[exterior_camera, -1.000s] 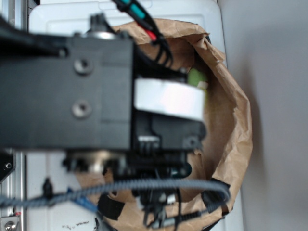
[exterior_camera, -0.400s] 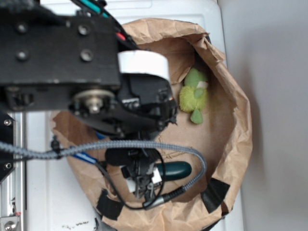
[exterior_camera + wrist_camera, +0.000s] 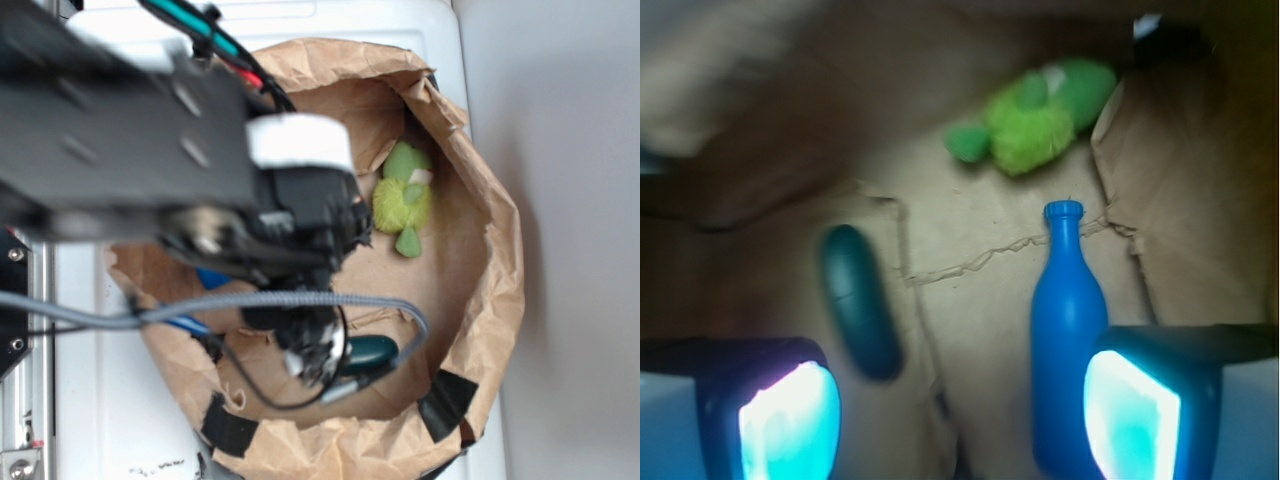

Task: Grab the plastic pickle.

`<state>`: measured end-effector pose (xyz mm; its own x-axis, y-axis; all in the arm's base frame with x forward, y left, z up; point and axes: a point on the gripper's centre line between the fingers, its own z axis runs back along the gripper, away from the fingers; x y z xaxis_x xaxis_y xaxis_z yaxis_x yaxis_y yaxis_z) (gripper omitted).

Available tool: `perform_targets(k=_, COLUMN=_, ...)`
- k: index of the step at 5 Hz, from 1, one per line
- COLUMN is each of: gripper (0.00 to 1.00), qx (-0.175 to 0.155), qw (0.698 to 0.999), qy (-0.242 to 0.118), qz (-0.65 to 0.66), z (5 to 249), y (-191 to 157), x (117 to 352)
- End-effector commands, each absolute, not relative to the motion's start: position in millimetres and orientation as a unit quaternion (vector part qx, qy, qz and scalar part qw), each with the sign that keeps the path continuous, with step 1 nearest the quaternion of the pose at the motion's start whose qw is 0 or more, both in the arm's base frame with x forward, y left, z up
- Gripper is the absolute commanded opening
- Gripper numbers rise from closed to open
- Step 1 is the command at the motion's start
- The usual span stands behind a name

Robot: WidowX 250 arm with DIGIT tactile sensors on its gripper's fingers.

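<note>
The plastic pickle (image 3: 860,300) is a glossy, very dark green oblong lying on the brown paper floor of the bag. In the wrist view it sits just ahead of my left fingertip. From outside, only its right end (image 3: 372,352) shows past the wrist. My gripper (image 3: 960,420) is open above the bag floor, its glowing pads (image 3: 790,420) wide apart and holding nothing. The pickle lies outside the gap, to the left. In the exterior view the gripper (image 3: 318,358) hangs low inside the bag, its fingers hidden by the wrist.
A blue plastic bottle (image 3: 1068,330) lies on the bag floor below my right finger, neck pointing away. A fuzzy light-green plush toy (image 3: 402,203) rests at the bag's far side. The crumpled brown paper bag (image 3: 500,300) walls everything in; a grey cable (image 3: 300,300) loops over it.
The arm has swung off the middle of the bag and lowered, uncovering the plush and the pickle. Since 0.4 s ago the gripper has shifted slightly right, toward the pickle.
</note>
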<state>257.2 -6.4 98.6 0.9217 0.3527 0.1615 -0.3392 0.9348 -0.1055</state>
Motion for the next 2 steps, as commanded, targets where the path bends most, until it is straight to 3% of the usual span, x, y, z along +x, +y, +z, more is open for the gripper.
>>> perform_targets(k=1, gripper=1.00, qx=-0.013, qw=0.981, qy=-0.135, qz=0.140, z=67.7, y=-31.9, x=297.6)
perform_targets(k=2, gripper=1.00, qx=-0.031, qw=0.984, qy=-0.125, qz=0.127, z=67.6, y=-48.4, x=303.8)
